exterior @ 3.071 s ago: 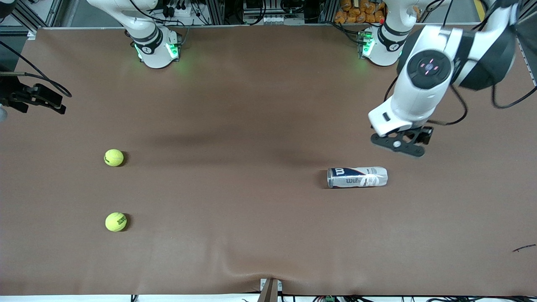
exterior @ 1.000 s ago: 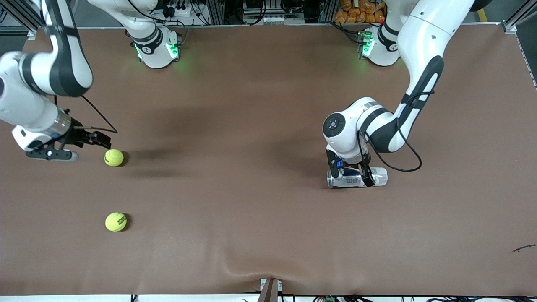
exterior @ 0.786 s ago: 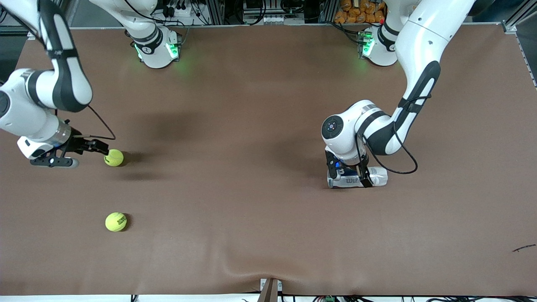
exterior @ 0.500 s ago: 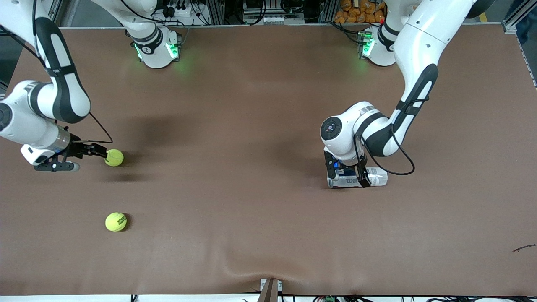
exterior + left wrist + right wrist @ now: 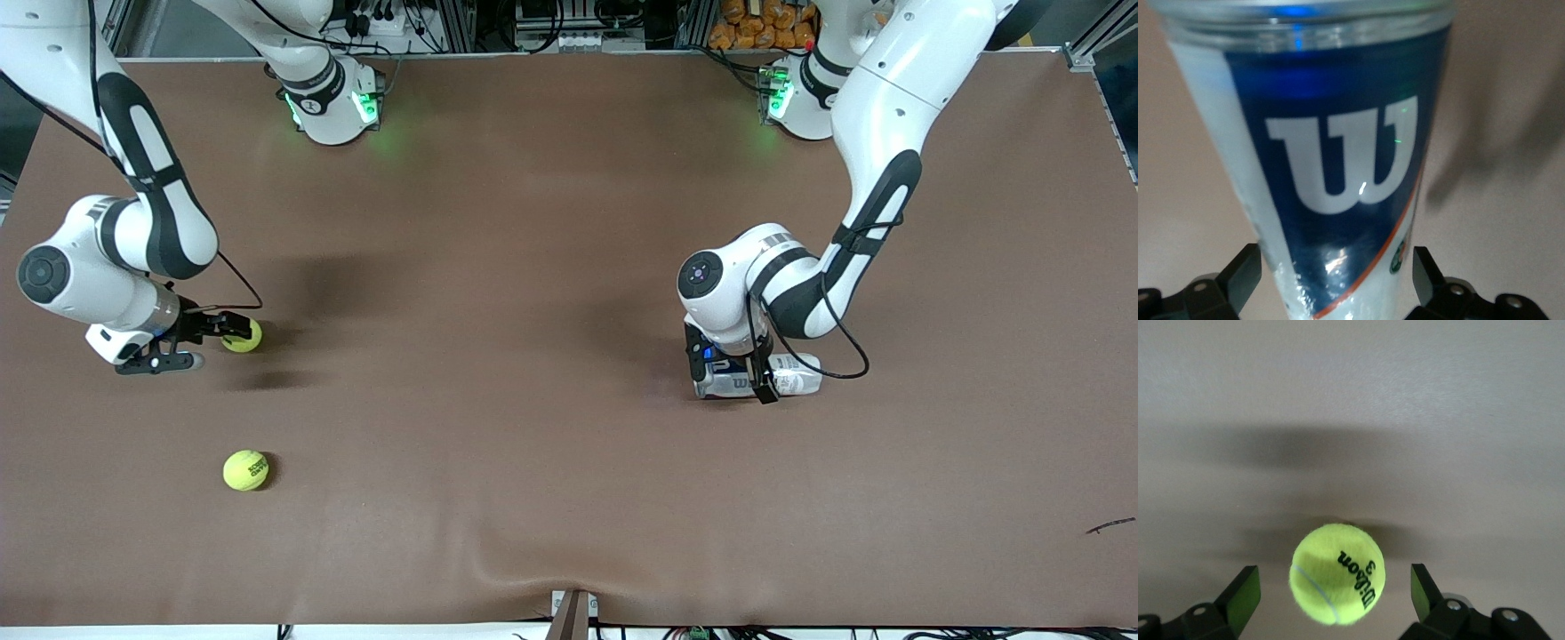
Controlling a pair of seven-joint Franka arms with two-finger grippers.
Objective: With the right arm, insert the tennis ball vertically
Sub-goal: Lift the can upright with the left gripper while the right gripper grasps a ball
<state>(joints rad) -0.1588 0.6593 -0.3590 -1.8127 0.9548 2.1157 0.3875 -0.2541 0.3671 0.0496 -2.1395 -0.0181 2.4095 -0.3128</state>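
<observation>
Mid-left of the front view: right arm bent low, right gripper [image 5: 229, 335] a little above the table, fingers spread wide either side of a tennis ball [image 5: 243, 336], not closed on it. Ball yellow-green, black "Wilson 3" print [image 5: 1338, 575]. Second tennis ball [image 5: 245, 470] lower left. Centre-right: left gripper [image 5: 731, 375] straddles the lying ball can [image 5: 782, 377], jaws open, blue label with white W [image 5: 1341, 160].

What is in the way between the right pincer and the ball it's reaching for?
Nothing visible. The right pincer is open, its fingers either side of the tennis ball, with only bare table around.
</observation>
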